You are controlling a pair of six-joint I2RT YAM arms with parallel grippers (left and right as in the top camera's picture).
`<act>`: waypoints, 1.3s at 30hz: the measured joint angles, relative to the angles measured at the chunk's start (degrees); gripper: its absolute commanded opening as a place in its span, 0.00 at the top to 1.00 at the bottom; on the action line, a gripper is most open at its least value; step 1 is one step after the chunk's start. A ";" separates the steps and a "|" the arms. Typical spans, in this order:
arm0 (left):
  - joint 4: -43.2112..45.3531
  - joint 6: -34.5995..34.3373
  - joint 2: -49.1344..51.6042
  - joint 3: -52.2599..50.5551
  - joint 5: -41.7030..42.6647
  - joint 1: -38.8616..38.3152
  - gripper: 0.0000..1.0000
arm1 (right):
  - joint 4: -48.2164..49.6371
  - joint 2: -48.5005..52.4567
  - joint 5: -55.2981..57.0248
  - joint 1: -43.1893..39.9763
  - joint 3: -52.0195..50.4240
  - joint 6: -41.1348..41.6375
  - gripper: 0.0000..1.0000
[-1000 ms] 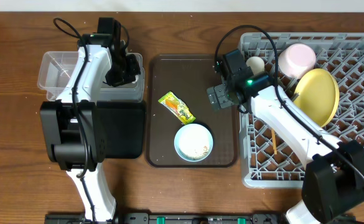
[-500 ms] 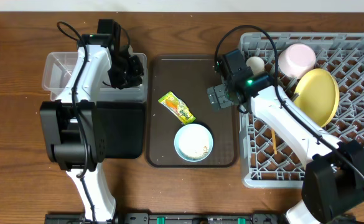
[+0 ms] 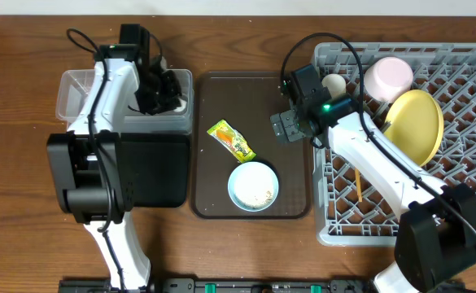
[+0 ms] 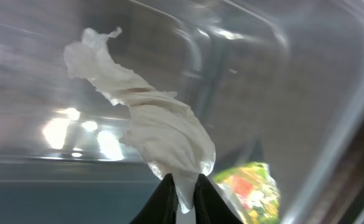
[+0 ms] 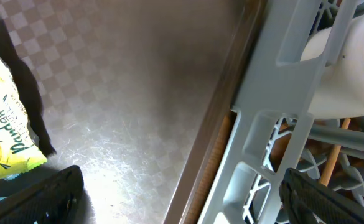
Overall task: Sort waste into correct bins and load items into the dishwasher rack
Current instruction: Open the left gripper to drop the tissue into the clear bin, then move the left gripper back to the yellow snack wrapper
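My left gripper is shut on the crumpled white tissue, which stands up from the black fingertips against the wall of the clear tub. In the overhead view this gripper hangs over the tub's right end. The green-and-yellow wrapper lies on the brown tray and shows blurred through the tub wall. My right gripper is open and holds nothing, above the tray's right edge beside the grey rack. The blue bowl holds white scraps.
The black tray sits in front of the clear tub. The rack holds the yellow plate, pink cup, small white cup and chopsticks. The rack's grey wall stands close to my right gripper.
The left wrist has swung slightly to the left over the clear tub, and the tub nudged a little to the right. The right arm has not moved.
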 measured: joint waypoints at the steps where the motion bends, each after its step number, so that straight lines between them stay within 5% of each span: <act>1: 0.07 0.00 0.00 0.00 -1.22 0.35 0.87 | 0.00 0.00 0.00 0.00 0.00 0.00 0.01; 8: 1.01 0.02 0.00 0.00 -7.56 1.57 0.85 | 0.00 0.00 0.00 0.00 0.00 0.00 0.01; 10: 1.53 0.48 0.00 0.00 -8.55 1.70 0.62 | 0.00 0.00 0.00 0.00 0.00 0.00 0.01; 13: 1.73 0.57 0.00 0.00 -9.25 1.75 0.48 | 0.00 0.00 0.00 0.00 0.00 0.00 0.01; 23: -0.42 -0.74 -9.46 0.04 -10.01 1.64 0.43 | 0.00 0.00 0.00 0.00 0.00 0.00 0.01; 25: -2.25 -1.07 -15.30 0.31 -10.08 1.38 0.28 | 0.02 0.00 0.00 0.00 0.00 0.00 0.01; 26: -3.02 -1.25 -17.55 0.52 -10.14 1.18 0.11 | 0.00 0.00 0.00 0.00 0.00 0.00 0.01; 30: -5.51 -2.14 -27.91 1.75 -10.01 -0.68 0.11 | 0.00 0.00 0.00 0.00 0.00 0.00 0.01; 39: -11.98 -5.81 -33.73 1.70 -10.03 -6.08 0.41 | 0.02 0.00 -0.02 0.00 0.00 0.00 0.01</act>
